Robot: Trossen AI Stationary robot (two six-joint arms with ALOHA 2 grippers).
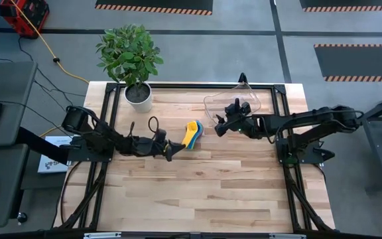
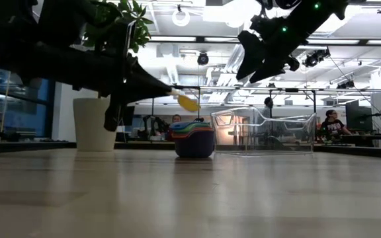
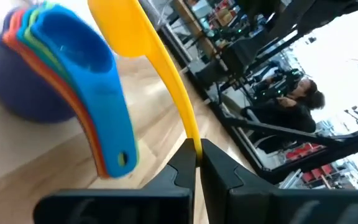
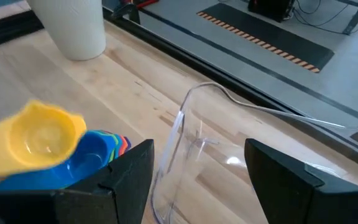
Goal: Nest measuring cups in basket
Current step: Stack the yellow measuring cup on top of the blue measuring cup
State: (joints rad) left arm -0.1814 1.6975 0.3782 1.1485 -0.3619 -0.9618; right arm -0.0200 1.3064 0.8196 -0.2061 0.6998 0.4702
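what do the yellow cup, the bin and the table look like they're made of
Yellow cup: probably plastic, smooth and glossy, uniform colour, held by its handle in the left pincer.
Bin: likely clear plastic, see-through with shiny edges.
Table: pale wood planks with visible grain.

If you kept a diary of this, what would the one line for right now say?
left gripper: shut on yellow cup handle, above nested stack | right gripper: open over basket | stack beside basket, not in it

We find no text, label, brand or number that we can read in any view — the white sheet (image 1: pixel 53 154) beside the table's (image 1: pixel 197 192) left edge carries dark print, yet it is too small for us to make out.
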